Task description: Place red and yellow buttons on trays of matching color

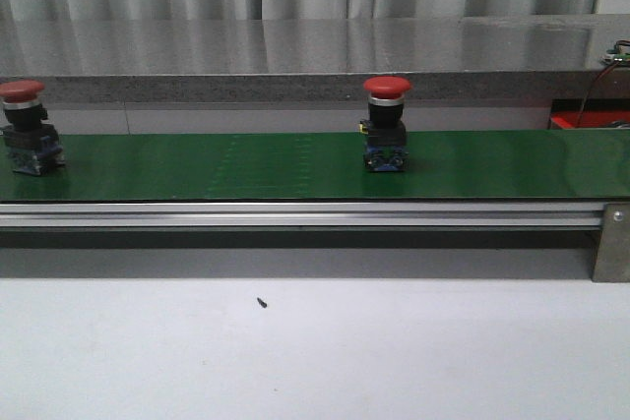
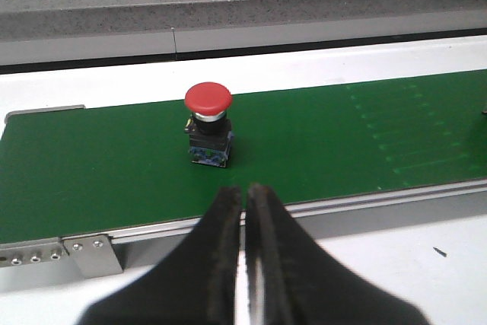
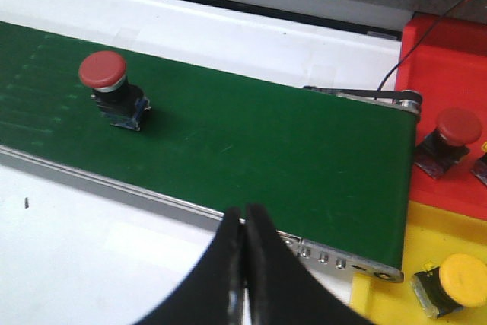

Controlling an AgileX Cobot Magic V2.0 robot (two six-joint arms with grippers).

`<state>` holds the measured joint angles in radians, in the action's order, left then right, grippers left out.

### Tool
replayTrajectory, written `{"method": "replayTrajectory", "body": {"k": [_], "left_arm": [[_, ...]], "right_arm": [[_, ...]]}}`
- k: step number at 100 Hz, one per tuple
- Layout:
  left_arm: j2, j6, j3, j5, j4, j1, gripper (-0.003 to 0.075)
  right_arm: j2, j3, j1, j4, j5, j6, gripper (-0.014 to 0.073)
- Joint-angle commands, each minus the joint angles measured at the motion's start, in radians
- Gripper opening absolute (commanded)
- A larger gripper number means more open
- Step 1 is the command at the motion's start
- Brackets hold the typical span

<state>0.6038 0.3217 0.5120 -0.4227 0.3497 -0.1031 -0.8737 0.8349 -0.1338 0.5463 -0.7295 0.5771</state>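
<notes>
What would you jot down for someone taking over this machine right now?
Left gripper: shut, empty, short of the belt.
Right gripper: shut, empty, short of the belt.
On the green conveyor belt: two red buttons, one at the left end, one mid-belt.
Done: one red button sits on the red tray, one yellow button on the yellow tray.
Left: move both belt buttons to the red tray.

Two red buttons stand on the one green belt (image 1: pixel 295 166): one at its left end (image 1: pixel 27 130) and one near the middle (image 1: pixel 386 123). A third red button (image 3: pixel 447 141) sits on the single red tray (image 3: pixel 449 58), with possibly another beside it, cut off by the frame edge. One yellow button (image 3: pixel 450 284) lies on the one yellow tray (image 3: pixel 426 234). So three red for certain, one yellow, two trays.
</notes>
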Motion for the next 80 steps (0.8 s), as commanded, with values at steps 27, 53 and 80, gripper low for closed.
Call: {"method": "replayTrajectory", "body": {"k": [27,53,80], "left_arm": [[-0.036,0.0,-0.004,0.096,0.021,-0.008,-0.0019],[-0.036,0.0,-0.004,0.1,0.021,-0.008,-0.002],[-0.036,0.0,-0.004,0.1,0.023,-0.008,-0.002]], "right_arm": [[-0.118,0.093,0.028,0.037,-0.059,0.048,0.057],[-0.349,0.251,0.124,0.036,-0.048,0.057,0.0521],[-0.623,0.419,0.199,0.023,-0.042,0.095,0.0521]]}}
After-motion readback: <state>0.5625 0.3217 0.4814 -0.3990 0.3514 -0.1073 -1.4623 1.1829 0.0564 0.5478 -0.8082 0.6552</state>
